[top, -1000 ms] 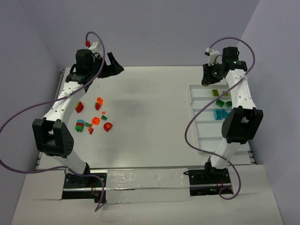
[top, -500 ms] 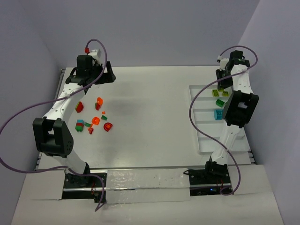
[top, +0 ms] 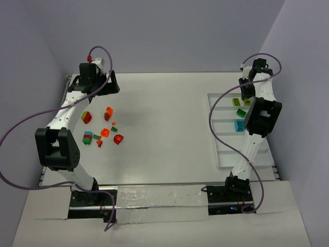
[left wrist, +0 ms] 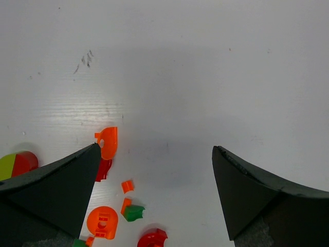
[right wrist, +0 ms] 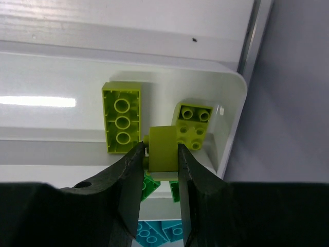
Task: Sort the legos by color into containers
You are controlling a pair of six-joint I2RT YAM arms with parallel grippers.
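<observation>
Sorting about halfway.
Right jaws grip a small lime-green plastic brick (right wrist: pixel 163 146) over the long white divided plastic tray's (right wrist: pixel 169 85) lime compartment; left jaws wide open; red, orange and green plastic bricks (top: pixel 105 132) wait on the worktop (top: pixel 164 118).

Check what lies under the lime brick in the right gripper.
The tray: its end compartment holds a long lime brick and a shorter lime brick that the held brick partly covers. The right gripper hides the floor directly beneath.

No text, label, brand, number or sign can be read, neither on the lime green plastic bricks (right wrist: pixel 122 122) nor on the long white plastic tray (right wrist: pixel 231 85). The dark scratch marks (left wrist: pixel 86 58) on the white tabletop (left wrist: pixel 216 62), upper left of the left wrist view, form no letters.
</observation>
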